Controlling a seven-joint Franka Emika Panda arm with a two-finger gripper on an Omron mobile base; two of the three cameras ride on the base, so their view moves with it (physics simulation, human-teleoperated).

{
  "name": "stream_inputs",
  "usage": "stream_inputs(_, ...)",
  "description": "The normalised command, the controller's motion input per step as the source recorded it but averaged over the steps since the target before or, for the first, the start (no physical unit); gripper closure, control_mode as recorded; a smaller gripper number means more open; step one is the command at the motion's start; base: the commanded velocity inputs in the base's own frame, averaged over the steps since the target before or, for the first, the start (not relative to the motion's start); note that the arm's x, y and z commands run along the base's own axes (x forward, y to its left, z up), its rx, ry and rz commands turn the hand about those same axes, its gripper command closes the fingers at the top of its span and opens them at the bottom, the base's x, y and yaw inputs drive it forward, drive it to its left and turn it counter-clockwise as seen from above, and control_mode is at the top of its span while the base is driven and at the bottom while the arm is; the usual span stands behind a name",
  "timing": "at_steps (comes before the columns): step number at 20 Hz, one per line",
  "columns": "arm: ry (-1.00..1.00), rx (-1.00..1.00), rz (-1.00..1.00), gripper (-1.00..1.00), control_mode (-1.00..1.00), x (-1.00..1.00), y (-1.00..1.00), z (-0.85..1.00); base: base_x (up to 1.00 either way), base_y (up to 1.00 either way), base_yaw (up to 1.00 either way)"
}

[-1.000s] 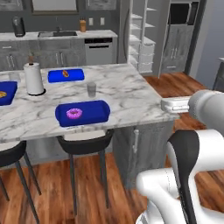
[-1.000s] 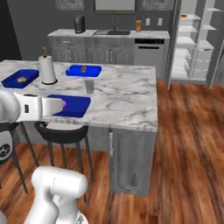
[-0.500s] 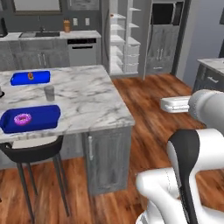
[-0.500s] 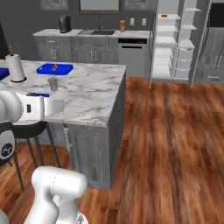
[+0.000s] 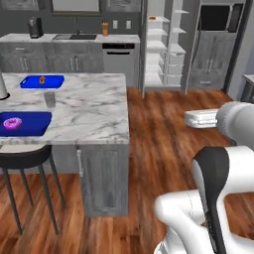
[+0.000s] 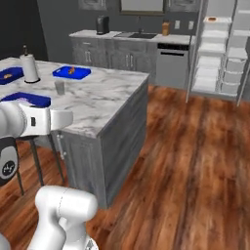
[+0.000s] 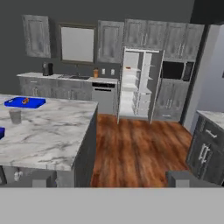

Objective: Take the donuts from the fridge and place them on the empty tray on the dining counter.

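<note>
Hand (image 7: 111, 178) open, empty. Pink donut (image 5: 12, 123) on tray (image 5: 34, 130); risk: base clips bench (image 5: 94, 111) corner en route to fridge (image 7: 136, 83).

The glossy white, rounded robot arm (image 5: 218, 198) has a black band at its joint; a dark round cap with a small white emblem (image 6: 7, 168) marks another joint.

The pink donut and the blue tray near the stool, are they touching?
Touching. The left base view shows the pink donut lying flat inside the blue tray on the dining counter, no gap beneath it.
</note>
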Motion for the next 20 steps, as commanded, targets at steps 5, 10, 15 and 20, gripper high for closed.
stream_inputs(5,0.00,0.00,0.00,-1.00,1.00,0.00,0.00,0.00,0.58,-0.49,0.46)
stream_inputs(10,0.00,0.00,0.00,-1.00,1.00,0.00,0.00,0.00,0.25,-0.72,0.09)
stream_inputs(15,0.00,0.00,0.00,-1.00,1.00,0.00,0.00,0.00,0.00,-1.00,0.00)
stream_inputs(20,0.00,0.00,0.00,-1.00,1.00,0.00,0.00,0.00,0.00,-1.00,0.00)
